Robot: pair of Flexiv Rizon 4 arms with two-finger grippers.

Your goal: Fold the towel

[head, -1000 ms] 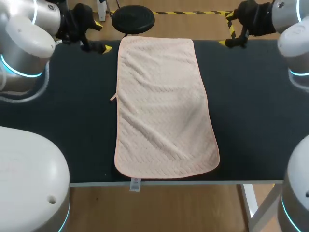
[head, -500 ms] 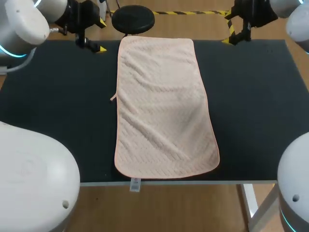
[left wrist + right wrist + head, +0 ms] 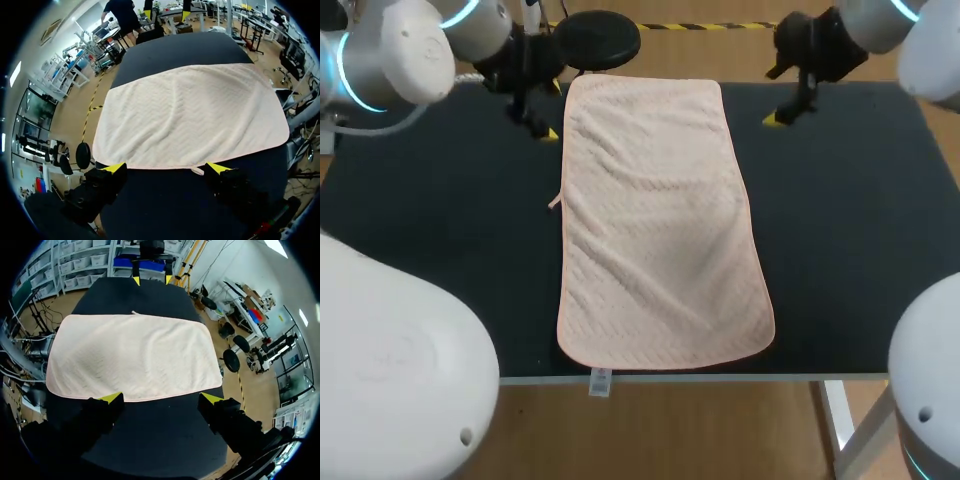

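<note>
Both arms angle down beside the towel's (image 3: 660, 220) far corners — left gripper (image 3: 167, 167) and right gripper (image 3: 162, 398) both splayed wide.

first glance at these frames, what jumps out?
A pale pink towel lies spread flat, lengthwise down the middle of the dark table, its near end close to the front edge. The left claw and the right claw hang open on either side of the towel's far end, neither touching it.
</note>
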